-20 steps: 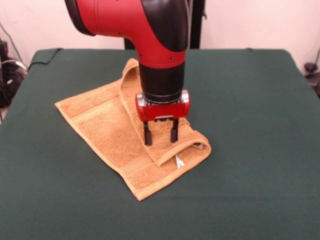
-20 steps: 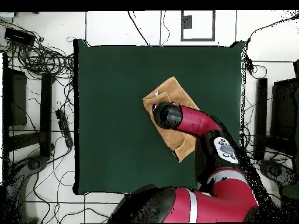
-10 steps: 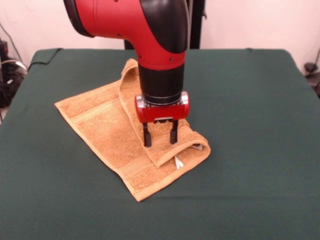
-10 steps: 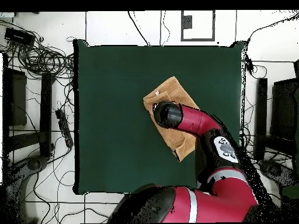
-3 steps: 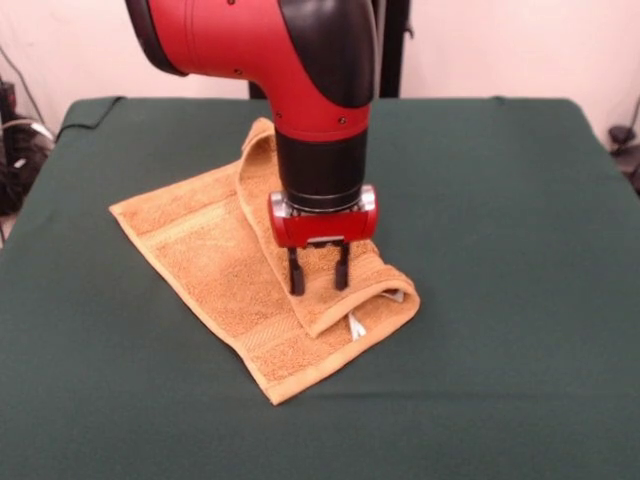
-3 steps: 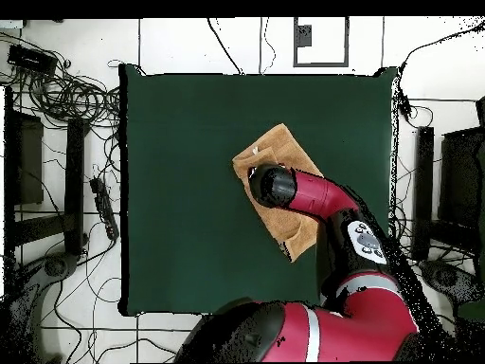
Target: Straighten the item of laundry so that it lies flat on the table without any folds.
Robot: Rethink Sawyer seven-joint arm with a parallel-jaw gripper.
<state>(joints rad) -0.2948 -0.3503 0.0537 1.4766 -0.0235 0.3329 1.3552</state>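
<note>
Narrowing slightly, the gripper [image 5: 318,279] stands part-open on the folded-over flap of the soft, limp towel [image 5: 200,250] mid-table [image 5: 500,250], best pinched at that flap's near edge.

The front camera sits low and close, looking across the desk [image 5: 520,300] at the arm [image 5: 290,70]. The overhead camera looks straight down from high up, taking in the whole desk [image 6: 189,190] and surrounding floor [image 6: 66,142]. Both share the desk, towel [image 5: 200,250] and arm.
</note>
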